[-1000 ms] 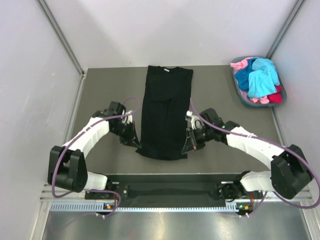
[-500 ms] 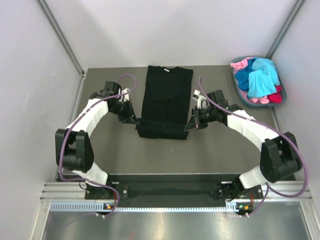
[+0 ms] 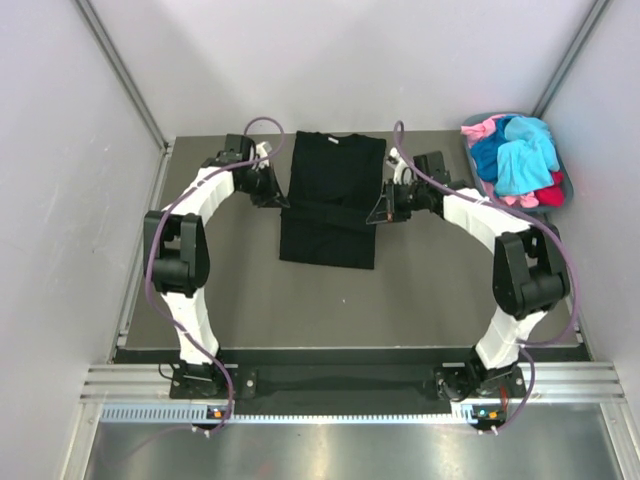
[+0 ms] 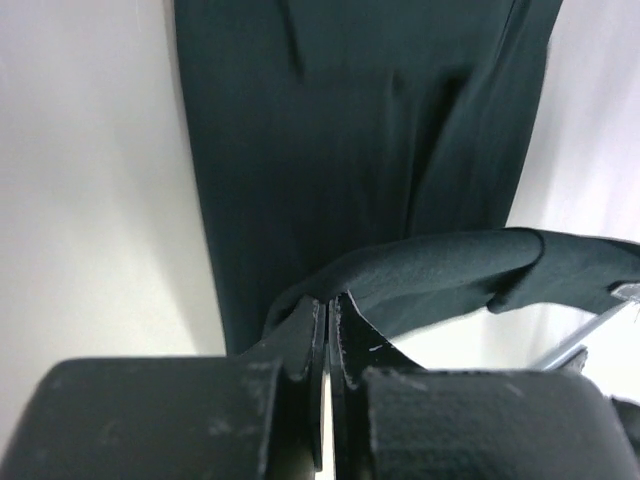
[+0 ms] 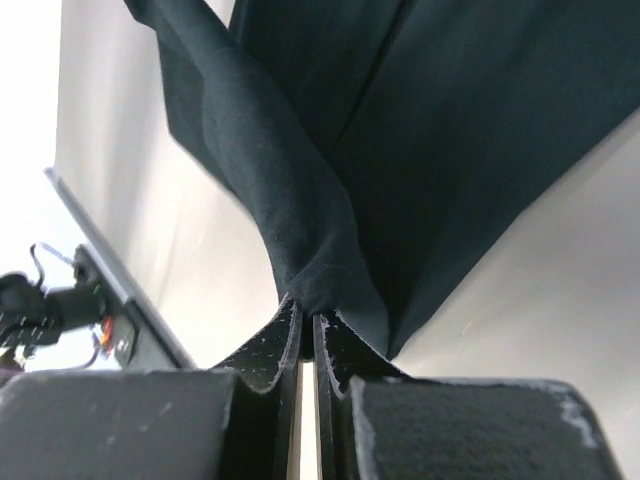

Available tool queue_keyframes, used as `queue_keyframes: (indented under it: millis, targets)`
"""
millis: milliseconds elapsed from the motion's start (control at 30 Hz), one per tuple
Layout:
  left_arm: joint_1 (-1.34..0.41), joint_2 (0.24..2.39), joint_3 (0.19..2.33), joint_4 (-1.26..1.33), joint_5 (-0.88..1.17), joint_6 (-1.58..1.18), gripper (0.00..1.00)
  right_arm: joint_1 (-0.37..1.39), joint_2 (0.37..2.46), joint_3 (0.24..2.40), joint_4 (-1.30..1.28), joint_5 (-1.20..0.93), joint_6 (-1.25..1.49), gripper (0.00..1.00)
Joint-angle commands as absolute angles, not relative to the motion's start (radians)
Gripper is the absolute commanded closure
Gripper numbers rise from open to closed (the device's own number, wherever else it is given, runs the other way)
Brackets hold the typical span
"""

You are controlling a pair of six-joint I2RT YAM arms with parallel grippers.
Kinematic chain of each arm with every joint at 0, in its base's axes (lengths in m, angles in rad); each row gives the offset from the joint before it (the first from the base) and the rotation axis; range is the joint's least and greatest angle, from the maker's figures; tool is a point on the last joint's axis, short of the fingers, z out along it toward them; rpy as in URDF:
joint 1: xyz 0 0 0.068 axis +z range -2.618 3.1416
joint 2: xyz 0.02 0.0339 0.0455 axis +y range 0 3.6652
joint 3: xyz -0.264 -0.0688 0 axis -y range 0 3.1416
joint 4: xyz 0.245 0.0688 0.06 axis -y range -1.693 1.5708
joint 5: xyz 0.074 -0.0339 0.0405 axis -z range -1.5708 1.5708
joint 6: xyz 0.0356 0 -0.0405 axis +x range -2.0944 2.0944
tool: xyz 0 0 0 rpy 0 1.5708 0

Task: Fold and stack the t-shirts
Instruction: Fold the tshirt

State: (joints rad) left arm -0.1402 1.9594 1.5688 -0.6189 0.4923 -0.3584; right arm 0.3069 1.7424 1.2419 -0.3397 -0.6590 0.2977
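Grey bench (image 3: 430,290) is seen bearing a black t-shirt (image 3: 333,170), laid lengthwise at the centre toward the far edge, its near hem held raised as a sagging band. The cloth is judged soft, light and limp, best gripped at the hem corners. A blue basket (image 3: 487,199) of bright clothes is set far right, well apart. The left pincer (image 4: 322,305) and right pincer (image 5: 305,310) are each clamped on a hem corner.
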Motion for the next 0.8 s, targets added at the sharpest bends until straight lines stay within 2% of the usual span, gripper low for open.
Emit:
queue_keyframes:
  millis: [0,233,267,300,433,467,500,600,767]
  targets:
    - [-0.135,2.022,1.692,-0.532,0.483,-0.374,1.00,0.285,1.802,1.342,-0.279,-0.646,0.255,1.00]
    - [-0.135,2.132,1.782,-0.491,0.476,-0.387,1.00,0.267,1.919,1.448,-0.284,-0.618,0.218,1.00]
    - [-0.135,2.143,1.795,-0.489,0.477,-0.387,0.97,0.265,1.936,1.460,-0.287,-0.608,0.216,0.97]
    - [-0.135,2.152,1.810,-0.482,0.469,-0.387,0.90,0.264,1.942,1.463,-0.290,-0.580,0.215,0.77]
    - [-0.133,2.131,1.825,-0.468,0.427,-0.374,0.65,0.245,1.922,1.474,-0.305,-0.542,0.212,0.60]
    - [-0.130,2.116,1.825,-0.474,0.413,-0.365,0.62,0.239,1.896,1.474,-0.316,-0.537,0.209,0.58]
    - [-0.129,2.097,1.822,-0.482,0.394,-0.359,0.53,0.230,1.882,1.460,-0.346,-0.534,0.209,0.57]
    - [-0.097,2.019,1.769,-0.561,0.386,-0.325,0.47,0.213,1.830,1.392,-0.400,-0.598,0.227,0.56]
    - [-0.037,1.959,1.619,-0.793,0.570,-0.293,0.48,0.224,1.758,1.185,-0.413,-0.696,0.320,0.53]
